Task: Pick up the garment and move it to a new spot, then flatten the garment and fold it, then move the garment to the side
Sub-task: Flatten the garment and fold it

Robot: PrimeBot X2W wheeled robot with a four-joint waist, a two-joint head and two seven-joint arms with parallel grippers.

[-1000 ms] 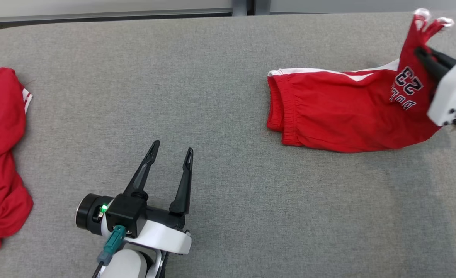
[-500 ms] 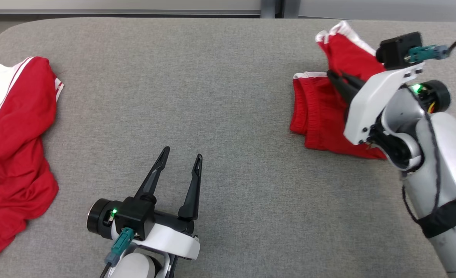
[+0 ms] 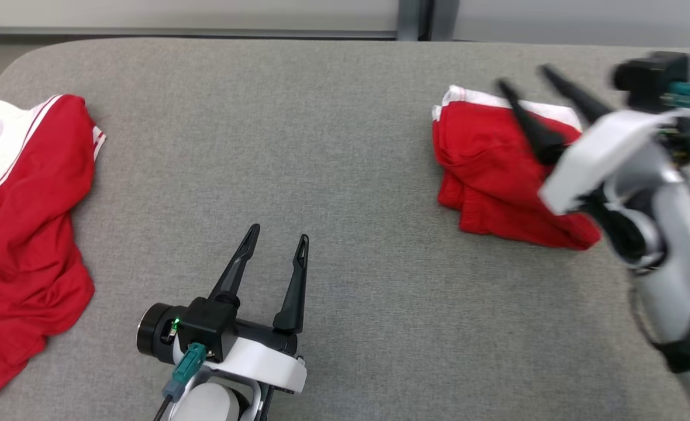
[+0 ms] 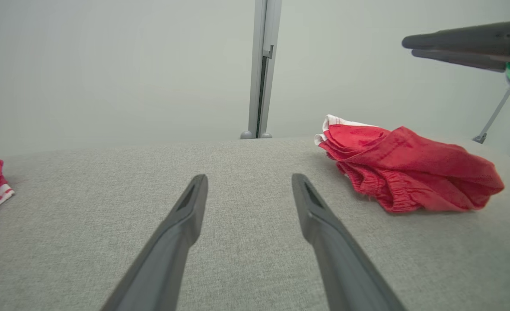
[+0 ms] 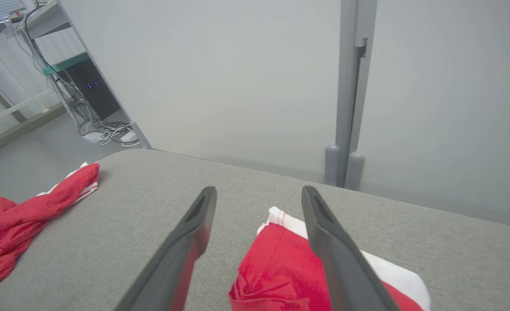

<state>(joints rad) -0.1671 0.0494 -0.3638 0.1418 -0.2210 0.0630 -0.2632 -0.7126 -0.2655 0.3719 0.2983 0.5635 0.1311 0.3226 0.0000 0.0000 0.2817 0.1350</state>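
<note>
No writing, number or brand can be read; the folded red garment (image 3: 480, 171) turns only plain red cloth and a white trim towards the cameras; the small blue lit marks on the dark cabinet (image 5: 95, 97), at the far left of the right wrist view, are too small to make out.

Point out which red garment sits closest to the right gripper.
The folded red garment on the right, just below the open right gripper. The other red garment lies crumpled far off on the left.
</note>
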